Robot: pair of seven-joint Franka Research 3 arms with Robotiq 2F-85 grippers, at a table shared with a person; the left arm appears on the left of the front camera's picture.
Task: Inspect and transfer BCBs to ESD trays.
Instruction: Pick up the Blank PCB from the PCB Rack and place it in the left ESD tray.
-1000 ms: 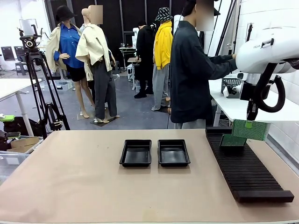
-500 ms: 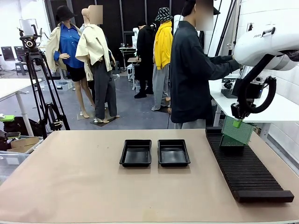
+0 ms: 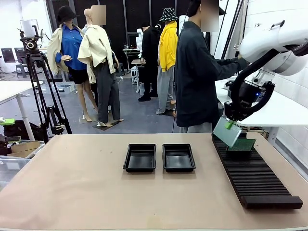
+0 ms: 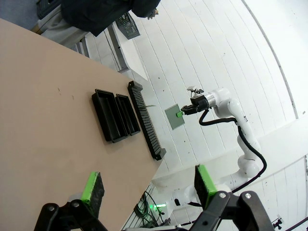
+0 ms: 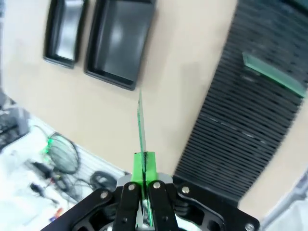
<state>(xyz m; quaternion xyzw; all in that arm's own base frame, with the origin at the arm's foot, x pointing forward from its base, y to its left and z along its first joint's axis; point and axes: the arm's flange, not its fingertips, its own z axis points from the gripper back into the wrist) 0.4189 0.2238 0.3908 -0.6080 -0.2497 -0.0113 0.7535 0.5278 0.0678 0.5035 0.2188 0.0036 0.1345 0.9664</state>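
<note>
My right gripper [image 3: 229, 124] is shut on the top edge of a green BCB [image 3: 226, 133], which hangs tilted in the air over the rack's far left corner. In the right wrist view that BCB [image 5: 141, 122] shows edge-on, rising from the shut right gripper [image 5: 143, 166]. A second BCB [image 3: 242, 143] stands in the slotted rack [image 3: 252, 173]. Two black ESD trays [image 3: 140, 158] [image 3: 178, 157] lie side by side mid-table, both with nothing in them. My left gripper [image 4: 149, 185] hangs open high above the table, with nothing between its green pads [image 4: 92, 186].
A person in a dark jacket [image 3: 197, 77] stands at the table's far edge, turned toward a white side table [image 3: 269, 113]. The long black rack runs along the right side of the table. Bare brown tabletop [image 3: 72, 183] spreads left of the trays.
My right gripper has carried the BCB leftward from above the rack's far end, and the board has turned from nearly face-on to tilted. The trays and the racked board have not moved.
</note>
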